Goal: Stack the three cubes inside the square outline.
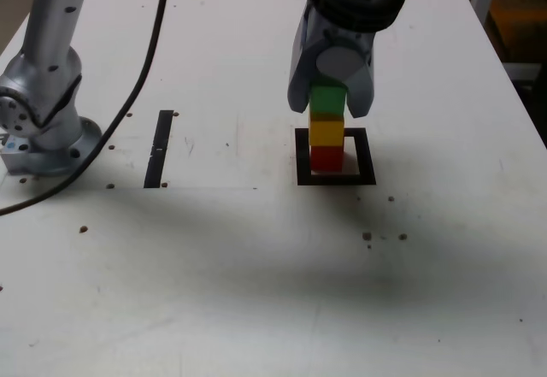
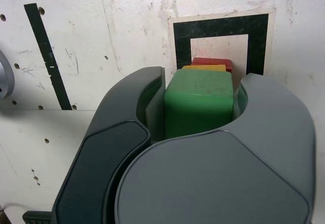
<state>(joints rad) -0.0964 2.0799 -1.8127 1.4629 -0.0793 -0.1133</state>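
Note:
Inside the black square outline [image 1: 335, 156] [image 2: 221, 28] stands a column of three cubes: red cube [image 1: 325, 157] [image 2: 212, 61] at the base, yellow cube [image 1: 326, 130] [image 2: 204, 67] on it, green cube [image 1: 327, 101] [image 2: 199, 102] on top. My gripper [image 1: 329, 103] [image 2: 199, 104] comes down from above, its two grey jaws pressed against the green cube's sides, shut on it. The green cube rests on the yellow one. In the wrist view only thin edges of the yellow and red cubes show past the green one.
A straight black strip [image 1: 159, 148] [image 2: 47, 56] lies on the white table at the exterior view's left of the outline. The arm's silver base [image 1: 43, 112] and a black cable [image 1: 145, 61] stand at the far left. The table's right edge [image 1: 513, 78] runs well away from the outline.

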